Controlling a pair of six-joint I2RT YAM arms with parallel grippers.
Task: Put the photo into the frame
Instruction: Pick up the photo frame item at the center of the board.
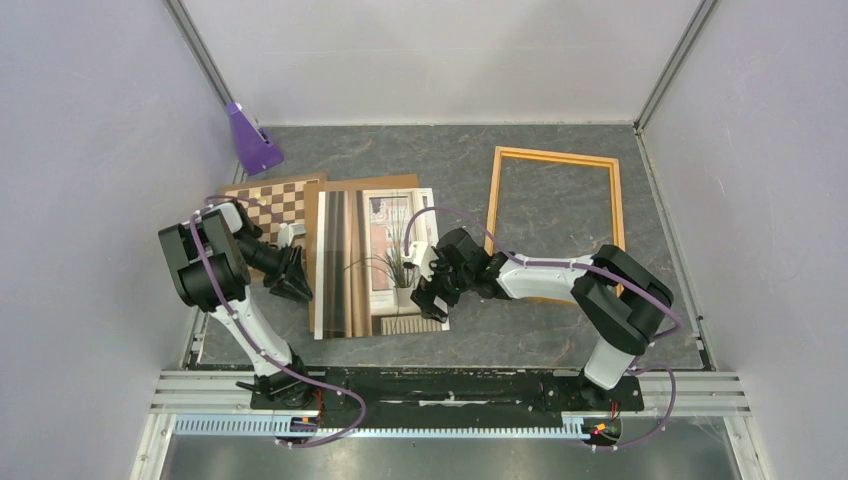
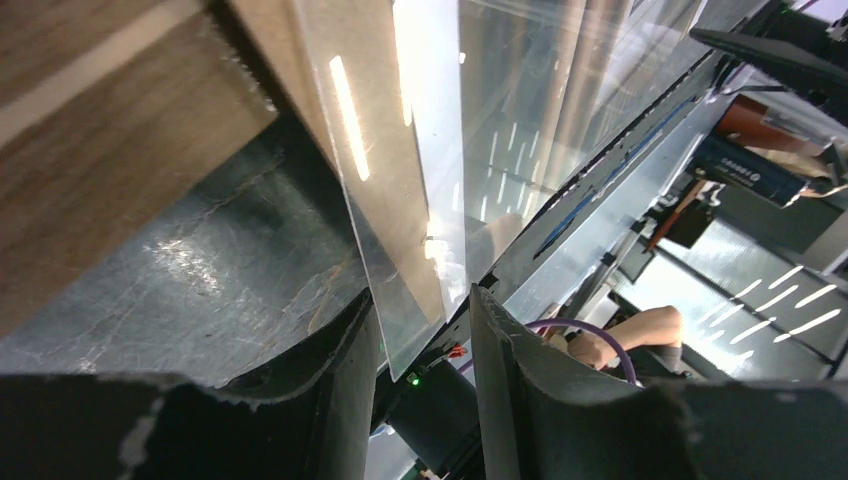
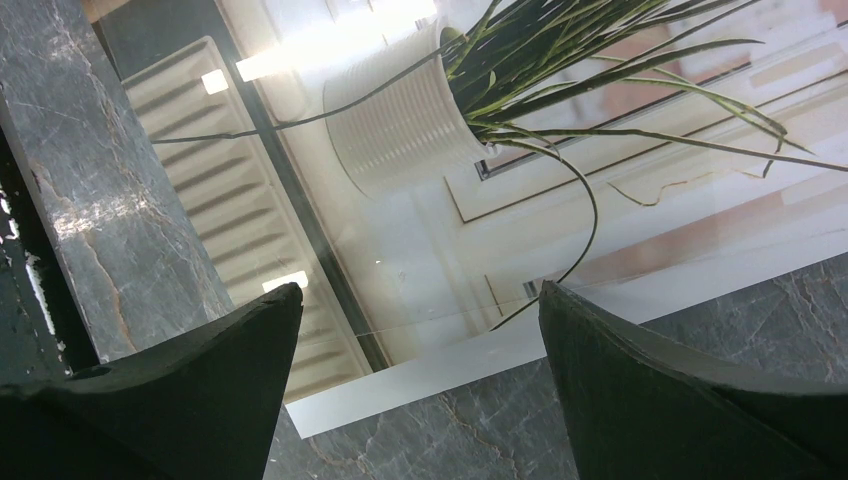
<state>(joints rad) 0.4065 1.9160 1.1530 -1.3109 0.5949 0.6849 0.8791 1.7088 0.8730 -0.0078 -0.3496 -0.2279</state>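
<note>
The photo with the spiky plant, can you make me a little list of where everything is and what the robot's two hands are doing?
photo: flat on a brown board, not in the frame
frame: empty, right of the photo, apart from it
left gripper: open, at the photo's left edge, a glossy edge between its jaws
right gripper: open wide, over the photo's near right corner
chessboard: beside the board's far left corner

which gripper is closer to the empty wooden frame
Right. The right gripper is over the photo edge nearest the frame; the left gripper is at the opposite edge.
</note>
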